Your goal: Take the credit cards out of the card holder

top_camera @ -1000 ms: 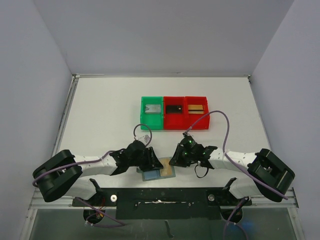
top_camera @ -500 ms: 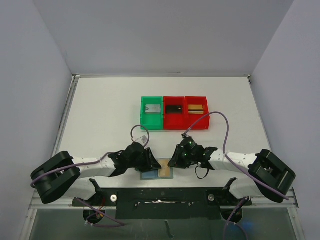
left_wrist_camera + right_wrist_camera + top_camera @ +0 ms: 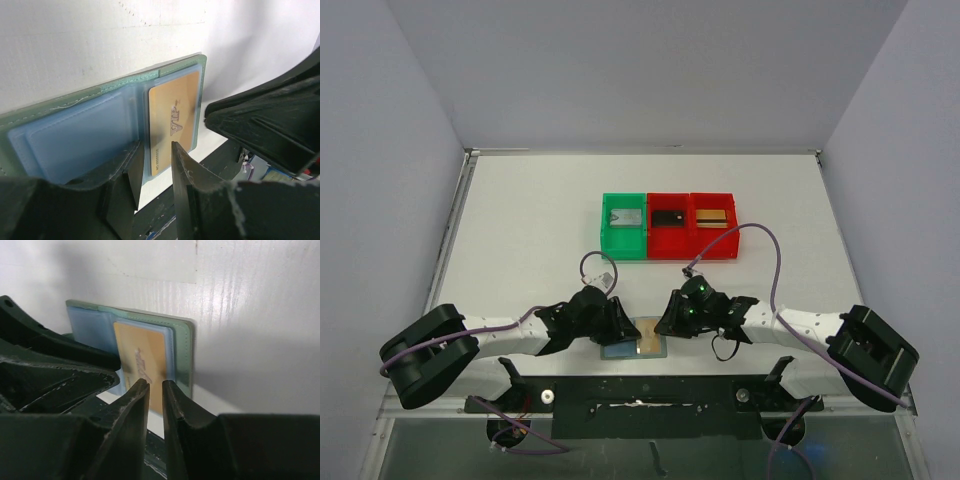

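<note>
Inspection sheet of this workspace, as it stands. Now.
Surface: white table, matte.
Job's things: card holder lies open and flat near the table's near edge; one gold card sits in the pocket on the right arm's side; no other cards seen in the holder.
Clutter: green bin and two red bins in a row further back, a flat item in each.
Tools: left tool, jaws apart over the holder's middle; right tool, jaws nearly together at the gold card's edge, grip unconfirmed.
Cables: purple cables loop above both wrists; the right one arcs by a red bin's corner.
Surroundings: grey walls.
</note>
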`<action>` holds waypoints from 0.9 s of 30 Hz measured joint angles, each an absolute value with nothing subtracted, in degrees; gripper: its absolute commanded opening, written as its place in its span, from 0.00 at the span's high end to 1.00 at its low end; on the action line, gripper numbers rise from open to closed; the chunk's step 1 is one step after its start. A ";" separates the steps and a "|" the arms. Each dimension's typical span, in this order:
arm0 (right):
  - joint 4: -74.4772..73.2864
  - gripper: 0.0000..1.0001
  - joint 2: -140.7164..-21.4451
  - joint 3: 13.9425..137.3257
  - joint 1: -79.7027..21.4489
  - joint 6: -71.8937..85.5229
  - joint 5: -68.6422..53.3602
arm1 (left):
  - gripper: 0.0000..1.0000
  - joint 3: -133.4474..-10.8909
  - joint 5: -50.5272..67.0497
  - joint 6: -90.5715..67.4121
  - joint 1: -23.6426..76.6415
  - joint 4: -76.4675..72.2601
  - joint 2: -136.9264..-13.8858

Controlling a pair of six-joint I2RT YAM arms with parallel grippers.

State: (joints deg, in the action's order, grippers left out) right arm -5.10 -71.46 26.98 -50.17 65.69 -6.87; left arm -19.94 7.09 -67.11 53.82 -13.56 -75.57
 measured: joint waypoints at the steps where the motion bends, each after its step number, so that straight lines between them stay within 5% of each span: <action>1: -4.45 0.83 -72.14 26.98 -50.33 65.73 -6.98 | 0.72 -19.94 7.11 -67.11 53.82 -13.63 -75.66; 7: -1.98 0.87 -77.71 27.35 -50.41 67.09 -8.14 | 0.72 -19.92 7.29 -67.24 53.87 -14.22 -76.12; 23: 0.23 0.89 -78.11 26.87 -50.68 68.05 -8.03 | 1.00 -14.35 6.50 -70.46 53.80 -21.87 -75.16; 27: 0.84 0.89 -78.30 26.81 -50.72 68.07 -8.08 | 1.00 -13.41 6.57 -71.40 53.80 -22.46 -74.35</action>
State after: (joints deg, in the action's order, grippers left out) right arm 0.84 -78.30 26.81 -50.72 68.07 -8.08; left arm -13.41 6.57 -71.40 53.80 -22.46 -74.35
